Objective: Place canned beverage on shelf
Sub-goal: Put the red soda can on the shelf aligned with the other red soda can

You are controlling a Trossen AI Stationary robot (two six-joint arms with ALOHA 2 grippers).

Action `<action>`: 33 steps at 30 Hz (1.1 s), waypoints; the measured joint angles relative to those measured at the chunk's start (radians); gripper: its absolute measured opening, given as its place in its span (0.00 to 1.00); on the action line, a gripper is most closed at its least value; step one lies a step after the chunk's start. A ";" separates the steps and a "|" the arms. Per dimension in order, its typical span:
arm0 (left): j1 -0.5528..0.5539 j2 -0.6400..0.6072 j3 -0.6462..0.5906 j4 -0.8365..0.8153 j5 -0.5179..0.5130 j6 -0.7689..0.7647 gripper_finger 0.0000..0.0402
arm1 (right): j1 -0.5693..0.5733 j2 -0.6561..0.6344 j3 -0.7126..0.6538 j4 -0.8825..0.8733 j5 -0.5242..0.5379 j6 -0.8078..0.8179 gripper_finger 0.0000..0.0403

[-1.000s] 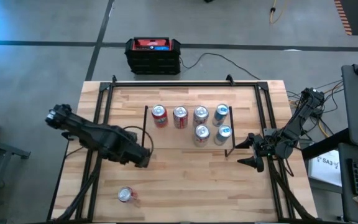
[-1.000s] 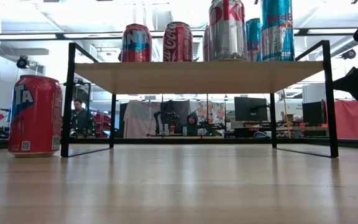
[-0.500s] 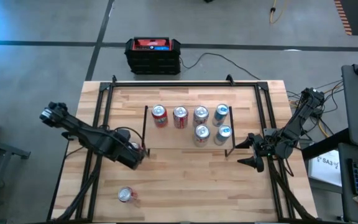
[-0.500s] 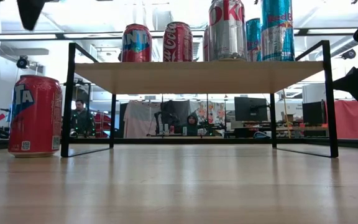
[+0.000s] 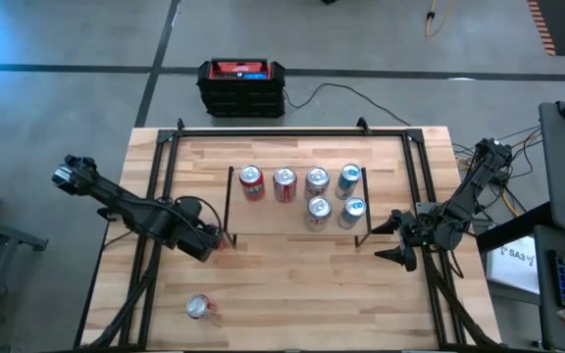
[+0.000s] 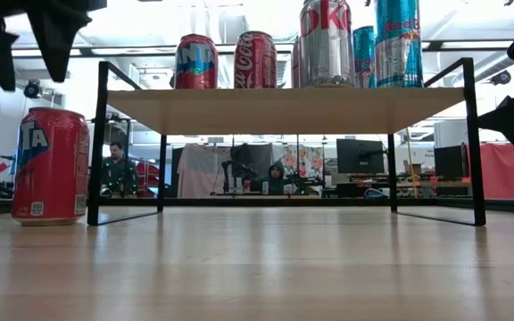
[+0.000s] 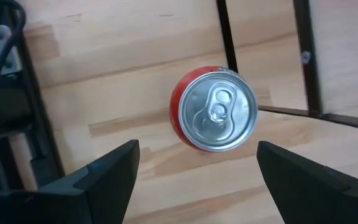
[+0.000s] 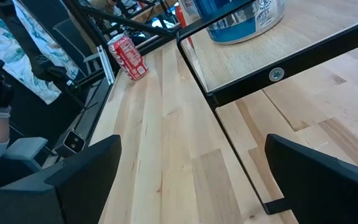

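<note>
Hovering open and empty, the left gripper (image 7: pixel 194 171) is centred directly above an upright red can (image 7: pixel 214 111) beside the shelf (image 5: pixel 273 218).

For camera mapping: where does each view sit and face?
High: overhead, facing straight down; both arms, left gripper, right gripper, light-wood shelf on black legs.
Low: table height, level under the shelf; left gripper above.
Left wrist: looks down on upright red metal can; own fingers.
Right wrist: across table past shelf corner; own fingers.
Shared: low, left wrist: that can.
</note>
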State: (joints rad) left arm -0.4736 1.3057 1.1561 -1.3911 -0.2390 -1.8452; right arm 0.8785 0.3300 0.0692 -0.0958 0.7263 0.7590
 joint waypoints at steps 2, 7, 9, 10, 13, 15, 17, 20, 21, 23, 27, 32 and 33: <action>-0.001 -0.008 -0.029 0.024 -0.005 0.010 0.77 | 0.000 0.000 0.000 0.000 0.000 0.000 0.95; 0.003 -0.002 -0.048 0.054 -0.015 0.073 0.77 | 0.000 0.000 0.000 0.000 0.000 0.000 0.95; 0.003 0.007 -0.045 0.072 -0.015 0.107 0.78 | 0.000 0.000 0.000 0.000 0.000 0.000 0.95; 0.003 0.009 -0.043 0.082 -0.016 0.127 0.79 | 0.000 0.000 0.000 0.000 0.000 0.000 0.95; 0.006 0.015 -0.042 0.088 -0.021 0.160 0.83 | 0.000 0.000 0.000 0.000 0.000 0.000 0.95; 0.006 0.018 -0.042 0.086 -0.028 0.161 0.86 | 0.000 0.000 0.000 0.000 0.000 0.000 0.95; 0.006 0.021 -0.042 0.086 -0.040 0.161 0.88 | 0.000 0.000 0.000 0.000 0.000 0.000 0.95; 0.006 0.031 -0.042 0.088 -0.055 0.161 0.92 | 0.000 0.000 0.000 0.000 0.000 0.000 0.95; 0.007 0.035 -0.042 0.090 -0.062 0.161 0.93 | 0.000 0.000 0.000 0.000 0.000 0.000 0.95; 0.007 0.043 -0.042 0.090 -0.068 0.161 0.95 | 0.000 0.000 0.000 0.000 0.000 0.000 0.95; 0.007 0.063 -0.042 0.090 -0.068 0.161 0.99 | 0.000 0.000 0.000 0.000 0.000 0.000 0.95; 0.007 0.079 -0.042 0.093 -0.056 0.161 0.99 | 0.000 0.000 0.000 0.000 0.000 0.000 0.95; 0.007 0.081 -0.042 0.094 -0.041 0.161 0.99 | 0.000 0.000 0.000 0.000 0.000 0.000 0.95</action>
State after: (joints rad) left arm -0.4671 1.3864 1.1137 -1.2967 -0.2804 -1.6843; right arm 0.8785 0.3298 0.0692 -0.0956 0.7264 0.7593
